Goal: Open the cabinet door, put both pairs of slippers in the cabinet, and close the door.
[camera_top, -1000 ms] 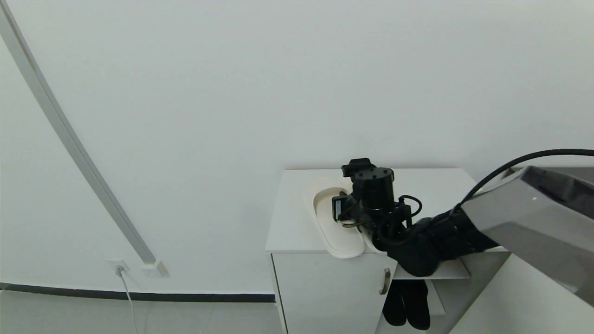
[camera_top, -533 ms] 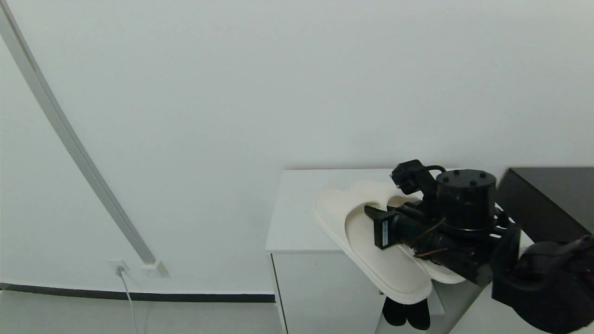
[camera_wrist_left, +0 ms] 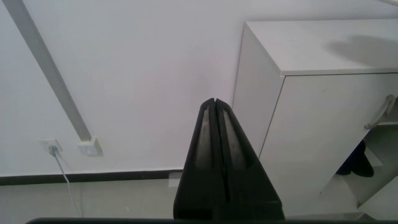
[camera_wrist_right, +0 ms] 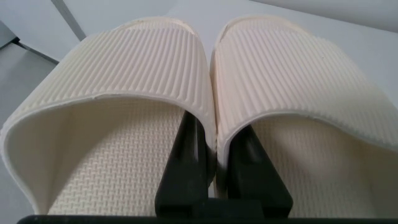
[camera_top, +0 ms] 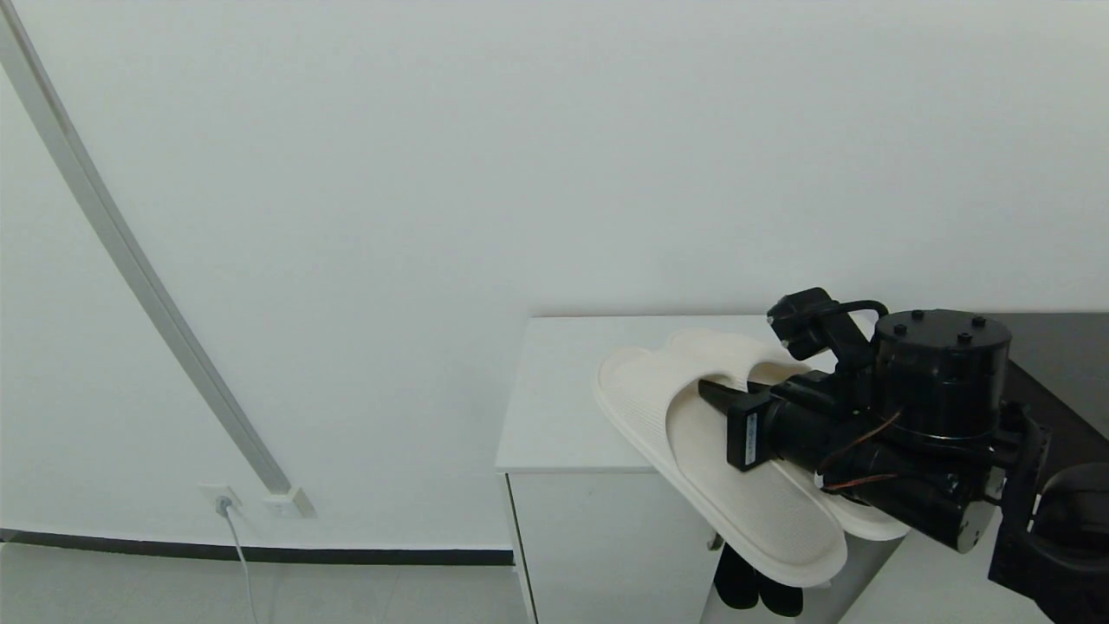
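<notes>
– Above the front right corner of the cabinet [camera_top: 554,407] top, what is held?
– Cream slippers [camera_top: 745,485], one pair, clamped by the right gripper [camera_top: 721,399]. Its two black fingers [camera_wrist_right: 186,163] pass under the straps, one into each slipper, and pinch the adjoining strap walls between them.
– What differs from a second ago?
– Then the pair lay flat on the top, near its front edge. Now it is lifted clear and tilted, farther right and nearer the head camera, with the heels hanging past the front edge.
– Materials and shapes?
– Straps finely ribbed and footbeds waffle-embossed, as the right wrist view resolves. The outlines are long ovals with a raised rim. The cabinet is made of smooth, flat white panels.
– What does the left wrist view add?
– Left gripper [camera_wrist_left: 215,104], fingers pressed together on nothing, apart from the cabinet off its left front corner. A curved metal handle [camera_wrist_left: 380,113] sits on the closed left door [camera_wrist_left: 317,137]. Black slippers [camera_wrist_left: 357,163] sit inside the open right part, under a shelf.
</notes>
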Controlling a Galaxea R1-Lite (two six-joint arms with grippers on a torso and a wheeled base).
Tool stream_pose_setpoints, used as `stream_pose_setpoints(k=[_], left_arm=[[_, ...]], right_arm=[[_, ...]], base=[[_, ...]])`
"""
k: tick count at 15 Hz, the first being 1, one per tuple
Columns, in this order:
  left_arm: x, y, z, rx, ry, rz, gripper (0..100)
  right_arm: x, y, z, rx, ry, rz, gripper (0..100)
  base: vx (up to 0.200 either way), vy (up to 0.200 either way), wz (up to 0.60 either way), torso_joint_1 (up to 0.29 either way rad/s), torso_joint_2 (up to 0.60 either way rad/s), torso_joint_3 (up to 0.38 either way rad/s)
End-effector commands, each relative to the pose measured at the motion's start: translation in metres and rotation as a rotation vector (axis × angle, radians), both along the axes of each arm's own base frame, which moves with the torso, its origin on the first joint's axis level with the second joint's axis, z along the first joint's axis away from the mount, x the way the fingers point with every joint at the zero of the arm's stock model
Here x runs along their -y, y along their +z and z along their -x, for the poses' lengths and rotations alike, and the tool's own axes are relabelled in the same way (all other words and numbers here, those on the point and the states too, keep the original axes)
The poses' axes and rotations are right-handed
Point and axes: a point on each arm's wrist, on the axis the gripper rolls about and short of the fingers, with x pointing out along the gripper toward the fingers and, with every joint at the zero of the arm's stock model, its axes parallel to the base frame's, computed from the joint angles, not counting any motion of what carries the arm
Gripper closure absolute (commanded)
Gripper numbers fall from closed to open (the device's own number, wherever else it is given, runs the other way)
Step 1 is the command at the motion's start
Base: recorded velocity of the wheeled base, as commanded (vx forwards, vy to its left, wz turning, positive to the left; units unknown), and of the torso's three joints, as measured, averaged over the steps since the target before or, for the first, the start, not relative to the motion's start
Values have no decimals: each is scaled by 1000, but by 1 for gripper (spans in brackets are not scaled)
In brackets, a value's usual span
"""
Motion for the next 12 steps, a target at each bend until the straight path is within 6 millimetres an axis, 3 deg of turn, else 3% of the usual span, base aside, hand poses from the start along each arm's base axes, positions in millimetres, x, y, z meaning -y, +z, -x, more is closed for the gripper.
stream_pose_setpoints(k=[1,12], left_arm=[[0,0,0,-1,0,1,100],[0,0,0,-1,0,1,100]], right_arm=[[-2,-3,-2,-7,-1,6,100],[-1,-9,0,-21,-3,23,100]], base=[[-200,0,0,-2,2,7],[-200,0,0,3,1,4]])
